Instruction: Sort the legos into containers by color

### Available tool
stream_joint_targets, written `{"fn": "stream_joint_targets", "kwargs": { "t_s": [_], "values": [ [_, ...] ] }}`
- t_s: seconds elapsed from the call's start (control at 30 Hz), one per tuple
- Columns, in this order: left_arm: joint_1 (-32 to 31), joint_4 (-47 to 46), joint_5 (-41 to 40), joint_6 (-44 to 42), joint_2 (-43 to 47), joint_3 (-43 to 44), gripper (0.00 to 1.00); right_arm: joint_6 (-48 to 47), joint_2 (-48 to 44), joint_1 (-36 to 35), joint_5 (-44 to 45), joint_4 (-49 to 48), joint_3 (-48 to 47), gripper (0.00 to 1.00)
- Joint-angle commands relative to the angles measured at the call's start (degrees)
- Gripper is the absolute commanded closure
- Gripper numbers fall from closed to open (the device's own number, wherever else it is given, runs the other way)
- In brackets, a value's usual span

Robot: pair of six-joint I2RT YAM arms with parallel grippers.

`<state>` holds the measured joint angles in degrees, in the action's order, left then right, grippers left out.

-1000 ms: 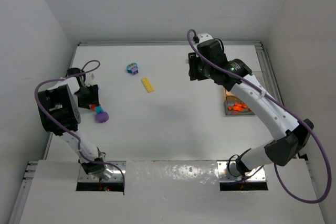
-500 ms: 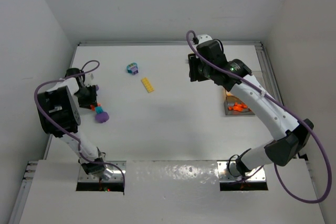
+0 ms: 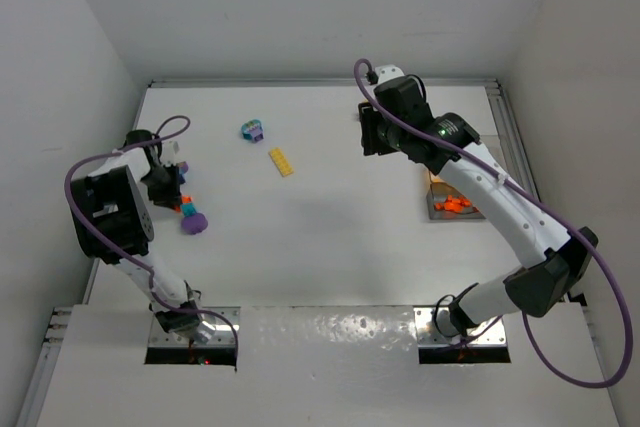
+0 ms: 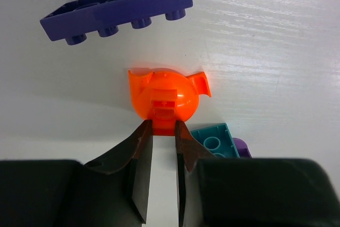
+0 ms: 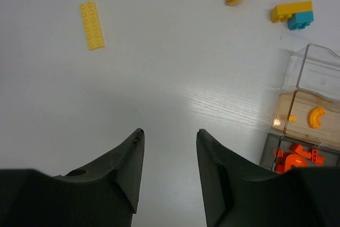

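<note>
Plainly, glossy domed orange lego (image 4: 163,99) (studded plate (image 4: 117,14) nearby).

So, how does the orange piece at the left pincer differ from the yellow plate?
The orange piece is rounded, dome-like; the yellow plate is a long flat rectangle with studs. The left pincer nips the orange piece's tab; no pincer touches the yellow plate. A teal brick lies close beside the orange piece; the yellow plate lies alone. Both rest on the white table.
</note>
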<state>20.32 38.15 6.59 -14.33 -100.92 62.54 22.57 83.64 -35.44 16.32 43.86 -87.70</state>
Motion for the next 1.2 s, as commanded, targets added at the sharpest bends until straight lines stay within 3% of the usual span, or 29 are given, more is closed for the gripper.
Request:
{"fn": "stream_joint_targets", "kwargs": {
  "t_s": [0.0,0.07,0.23,0.4,0.63,0.73,0.83,1.03,1.17],
  "values": [
    [-0.3,0.4,0.3,-0.5,1.9,1.9,0.95,-0.6,-1.7,-0.4,0.6,-0.5,-1.2,0.56],
    [-0.3,1.4,0.8,-0.7,2.6,2.6,1.0,-0.6,-1.9,-0.3,0.6,-0.5,-1.1,0.56],
    [-1.0,5.3,5.5,-3.5,6.2,8.7,1.0,-0.2,-2.1,-0.3,1.3,-1.1,-1.2,0.56],
    [-6.2,10.6,11.1,-4.2,5.2,22.2,1.0,-0.2,-2.6,-0.3,7.2,0.2,-2.7,0.56],
    [-26.5,13.3,13.2,-0.4,-4.4,44.3,1.0,2.6,-4.1,3.1,29.1,12.7,-5.3,0.53],
    [-34.5,13.4,14.9,2.0,-10.0,50.8,1.0,5.5,-9.2,10.9,28.3,12.8,-3.1,0.53],
    [-44.0,14.1,13.6,2.6,-16.1,57.8,1.0,1.5,-15.9,16.9,30.8,6.3,2.5,0.53],
    [-62.0,13.7,12.7,2.2,-26.2,70.4,1.0,-4.8,-21.7,17.7,37.4,0.5,4.3,0.51],
    [-69.7,6.1,13.6,3.7,-28.0,70.7,1.0,-5.5,-24.7,17.8,35.4,-0.4,6.8,0.51]
  ]
}}
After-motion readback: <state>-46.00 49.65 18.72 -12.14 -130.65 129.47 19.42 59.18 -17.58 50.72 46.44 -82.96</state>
